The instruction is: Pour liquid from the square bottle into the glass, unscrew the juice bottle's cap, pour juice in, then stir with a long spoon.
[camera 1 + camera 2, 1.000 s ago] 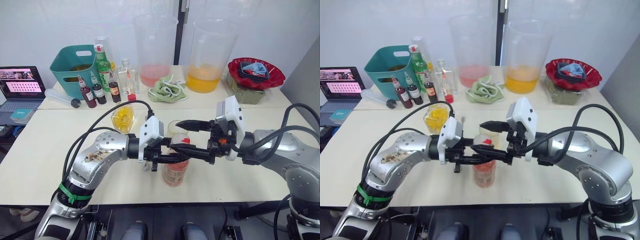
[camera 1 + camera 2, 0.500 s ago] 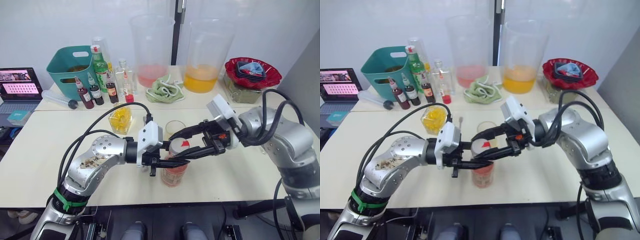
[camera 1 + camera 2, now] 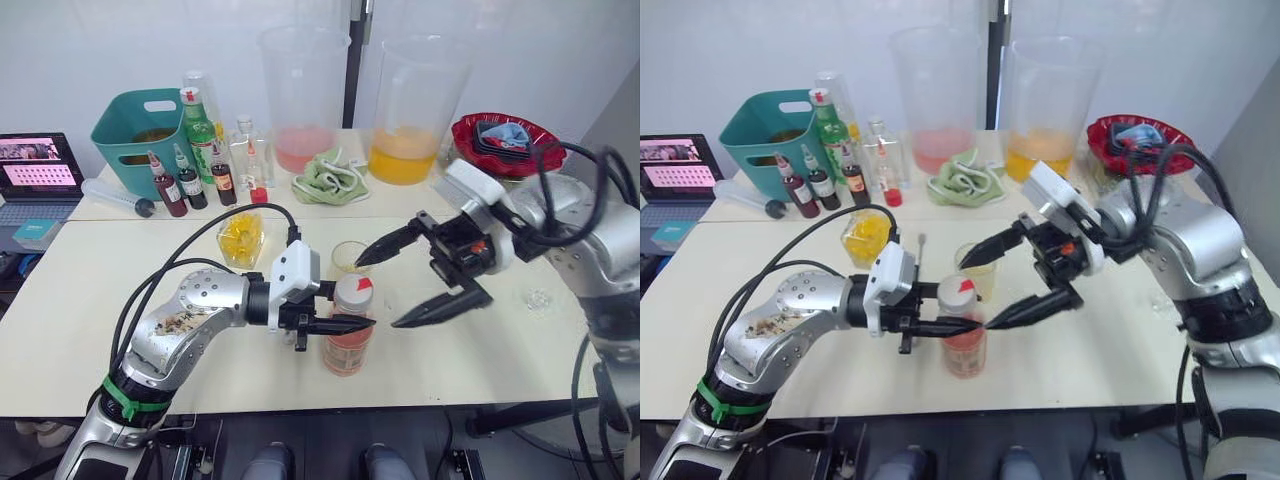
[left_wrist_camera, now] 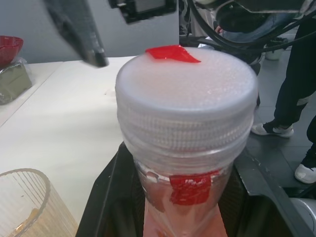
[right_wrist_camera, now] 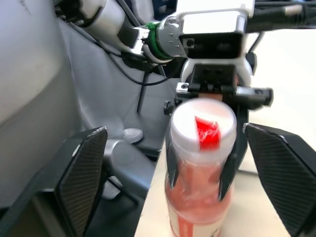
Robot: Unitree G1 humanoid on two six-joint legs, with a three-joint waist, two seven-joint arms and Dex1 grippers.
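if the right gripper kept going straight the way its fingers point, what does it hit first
Most likely the juice bottle: in the right wrist view it stands centred between the open right gripper's fingers, its white cap on, held by the left gripper. Depth is unclear.

Lighting: bright, even, diffuse from overhead; my head views read clean and sharp. Shadows: soft, faint, pooled under my arms on the cream tabletop (image 3: 90,300). Glare: mild sheen on the two tall clear plastic pitchers (image 3: 415,110) at twelve o'clock. Focus: my left wrist view holds the white ribbed bottle cap (image 4: 186,94) crisp; background soft. My right wrist view: slight blur throughout.
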